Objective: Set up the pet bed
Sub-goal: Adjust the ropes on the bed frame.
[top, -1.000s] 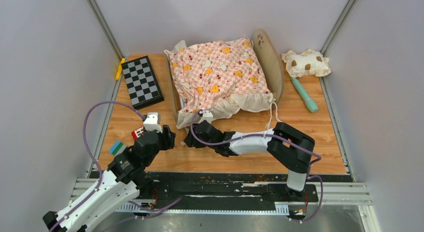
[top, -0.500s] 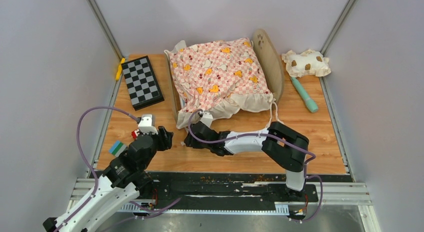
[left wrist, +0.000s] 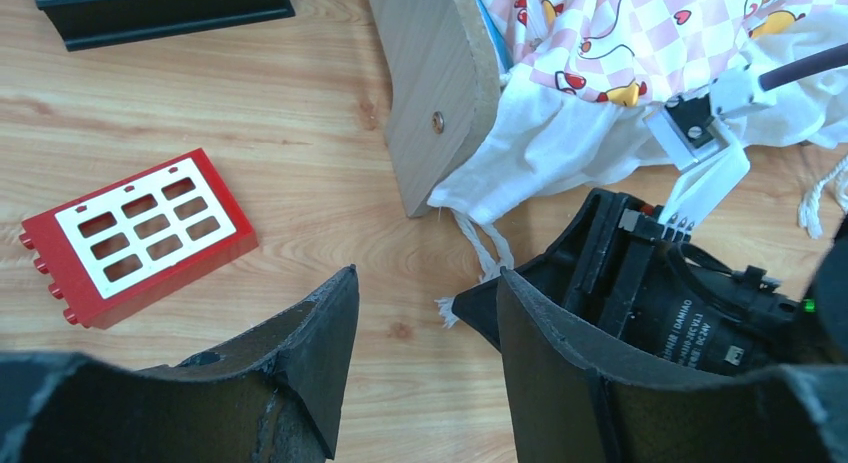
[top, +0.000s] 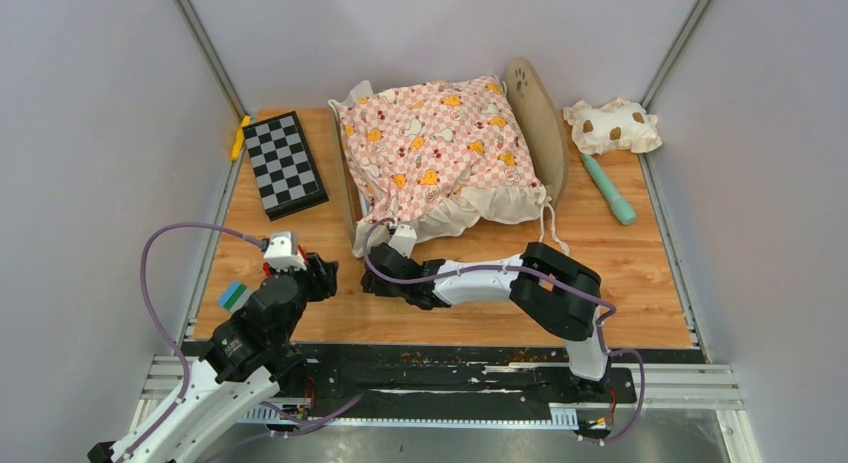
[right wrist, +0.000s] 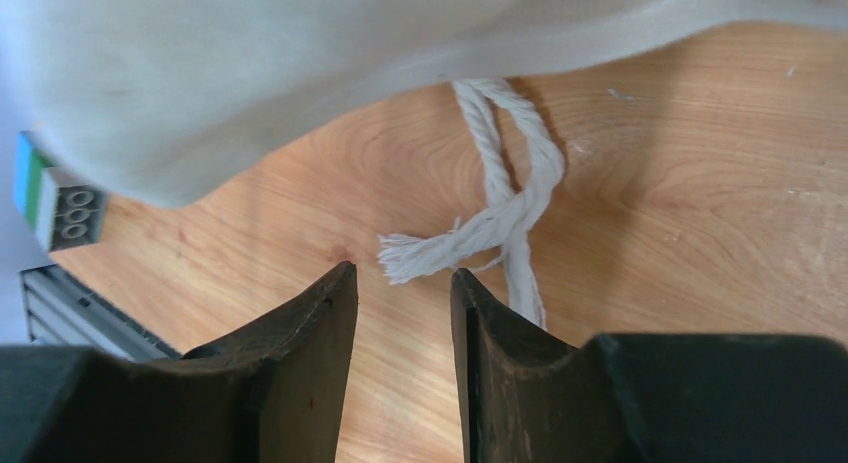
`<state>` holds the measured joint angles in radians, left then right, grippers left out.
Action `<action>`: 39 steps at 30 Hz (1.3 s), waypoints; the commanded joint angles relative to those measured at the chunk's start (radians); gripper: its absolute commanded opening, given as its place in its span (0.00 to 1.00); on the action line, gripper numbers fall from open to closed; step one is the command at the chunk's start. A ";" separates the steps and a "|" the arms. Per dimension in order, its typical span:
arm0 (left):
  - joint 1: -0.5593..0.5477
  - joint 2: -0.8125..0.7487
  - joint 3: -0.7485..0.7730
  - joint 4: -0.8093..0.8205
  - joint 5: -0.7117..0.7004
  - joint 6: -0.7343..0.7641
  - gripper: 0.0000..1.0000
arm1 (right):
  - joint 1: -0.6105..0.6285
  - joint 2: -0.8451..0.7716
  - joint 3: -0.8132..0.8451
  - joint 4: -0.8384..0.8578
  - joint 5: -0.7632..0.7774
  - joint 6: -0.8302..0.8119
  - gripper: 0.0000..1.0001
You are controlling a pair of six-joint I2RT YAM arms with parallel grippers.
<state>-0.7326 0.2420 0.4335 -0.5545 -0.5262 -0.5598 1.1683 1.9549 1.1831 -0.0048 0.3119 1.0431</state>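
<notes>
From above, the pet bed (top: 541, 123) sits toward the table's back, with a pink cushion (top: 435, 148) draped over it and my right gripper (top: 378, 279) at its near corner. From the left wrist, my left gripper (left wrist: 425, 313) is spread and empty beside the bed's wooden end. From the right wrist, my jaws stand apart holding nothing, with a white cord (right wrist: 512, 193) just ahead.

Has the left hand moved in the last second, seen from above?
Yes. The left hand has shifted left, away from the pet bed, which has stayed in place.
</notes>
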 commanded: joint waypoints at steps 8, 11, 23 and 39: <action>0.002 -0.012 -0.009 0.021 -0.022 -0.013 0.61 | 0.007 0.087 0.137 -0.230 0.119 0.040 0.44; 0.002 -0.014 -0.009 0.024 -0.019 -0.012 0.61 | 0.007 0.117 0.175 -0.280 0.144 0.022 0.44; 0.002 -0.017 -0.012 0.031 -0.007 -0.002 0.61 | 0.014 0.152 0.196 -0.329 0.197 -0.018 0.14; 0.002 -0.028 -0.011 0.021 -0.021 -0.005 0.61 | 0.020 -0.153 -0.053 0.040 0.069 -0.208 0.00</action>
<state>-0.7326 0.2276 0.4236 -0.5583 -0.5297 -0.5606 1.1816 1.9373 1.1603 -0.0853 0.4232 0.9287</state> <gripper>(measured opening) 0.608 0.009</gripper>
